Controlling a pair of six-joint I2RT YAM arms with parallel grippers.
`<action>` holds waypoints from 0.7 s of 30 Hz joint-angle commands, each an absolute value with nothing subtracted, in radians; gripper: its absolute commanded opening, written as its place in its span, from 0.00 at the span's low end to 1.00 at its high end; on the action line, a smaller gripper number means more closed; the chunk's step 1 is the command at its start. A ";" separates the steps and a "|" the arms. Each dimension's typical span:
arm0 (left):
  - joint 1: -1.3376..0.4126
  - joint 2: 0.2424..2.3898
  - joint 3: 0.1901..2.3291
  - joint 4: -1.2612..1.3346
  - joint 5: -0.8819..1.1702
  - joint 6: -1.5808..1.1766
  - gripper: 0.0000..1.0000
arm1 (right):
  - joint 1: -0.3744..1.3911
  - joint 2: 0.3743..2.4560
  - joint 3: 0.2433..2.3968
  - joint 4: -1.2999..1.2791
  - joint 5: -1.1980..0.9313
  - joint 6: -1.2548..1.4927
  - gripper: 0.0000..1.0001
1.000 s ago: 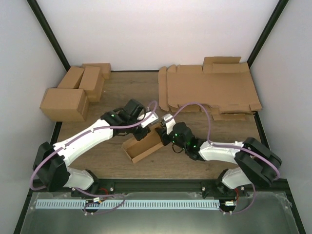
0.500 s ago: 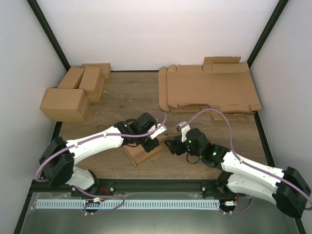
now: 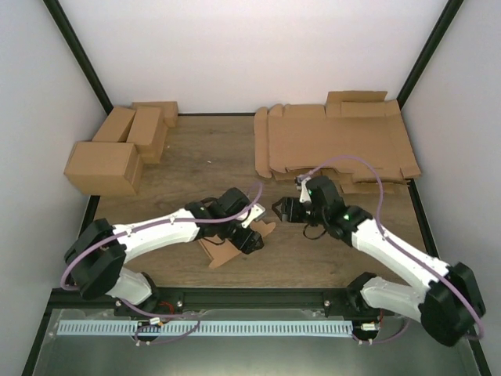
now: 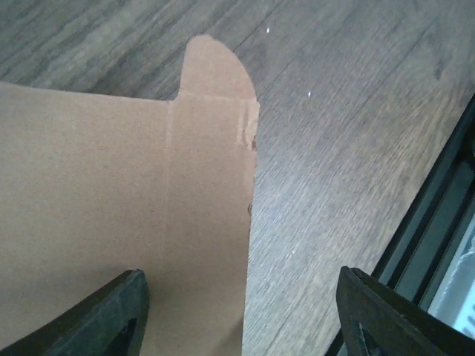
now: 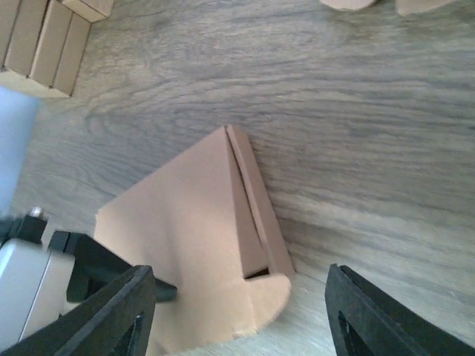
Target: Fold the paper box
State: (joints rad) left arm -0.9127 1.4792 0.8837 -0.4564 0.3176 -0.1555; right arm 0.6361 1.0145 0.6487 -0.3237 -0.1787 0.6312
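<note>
The paper box [image 3: 223,249] lies near the table's front edge as a plain brown, partly folded piece with a rounded tab. My left gripper [image 3: 252,235] hovers right over it, open. In the left wrist view one panel [image 4: 111,185] fills the left half below my spread left gripper [image 4: 241,326]; neither finger touches it. My right gripper [image 3: 279,211] stands open just right of and behind the box. Seen from the right wrist, the box [image 5: 185,245] sits ahead of the right gripper [image 5: 241,319], one wall folded up, apart from both fingers.
Several finished brown boxes [image 3: 117,149] stand at the back left. A pile of flat brown sheets [image 3: 337,145] lies at the back right. The black table frame [image 4: 438,222] runs close by on the near side of the box.
Both grippers have opened. The left one let go of the box, which still lies in about the same place. The right gripper has drawn back from it, away from the front edge.
</note>
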 commanded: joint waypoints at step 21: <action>-0.682 0.709 0.444 -0.510 0.220 -1.185 0.79 | 0.585 1.542 0.978 -0.362 -0.599 0.360 0.43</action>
State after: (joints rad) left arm -0.7170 0.8112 0.5518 -0.5415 0.1059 -0.9699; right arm 0.5819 1.5261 0.9436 -0.3355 -0.5453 0.3820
